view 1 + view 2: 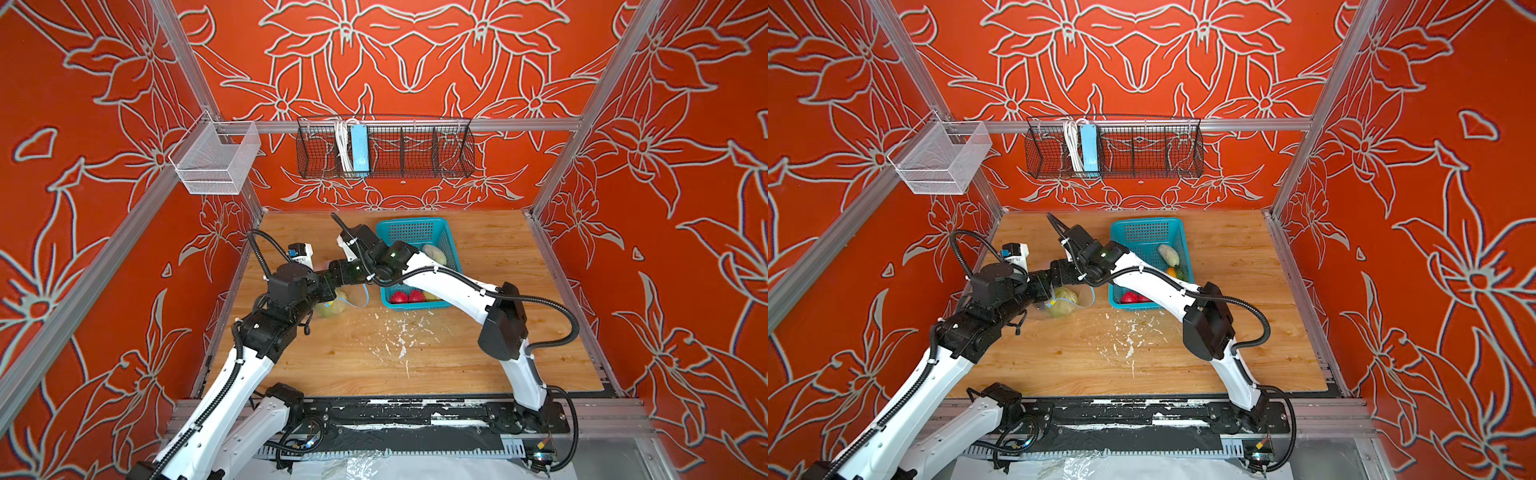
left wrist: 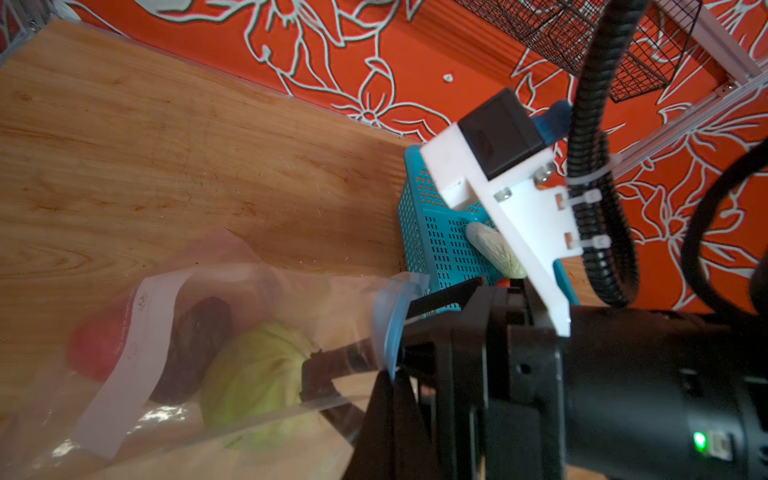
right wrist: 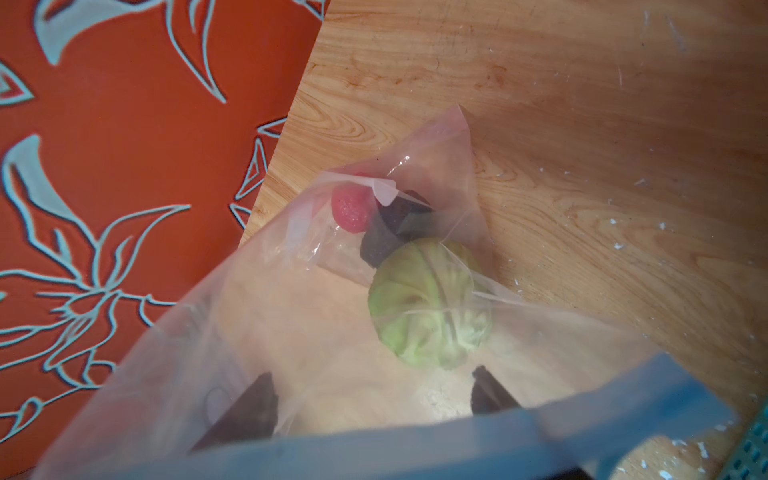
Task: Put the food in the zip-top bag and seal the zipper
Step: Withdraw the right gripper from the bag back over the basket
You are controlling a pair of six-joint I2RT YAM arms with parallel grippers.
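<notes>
Left claw (image 2: 392,376), clamped on the blue zipper (image 2: 388,328), holds the bag (image 3: 291,316) just left of the basket (image 1: 411,222), mouth facing right, long axis apparently left-to-right. Cabbage (image 3: 430,303), avocado (image 3: 390,237) and a red piece (image 3: 351,208) lie inside. The right claw (image 3: 370,403) stands open within the mouth; pulling out could snag the film and spill the cabbage

A robot test cell: aluminium framing (image 1: 519,124), red floral backdrop walls (image 1: 415,62), wooden tabletop (image 1: 478,353).
</notes>
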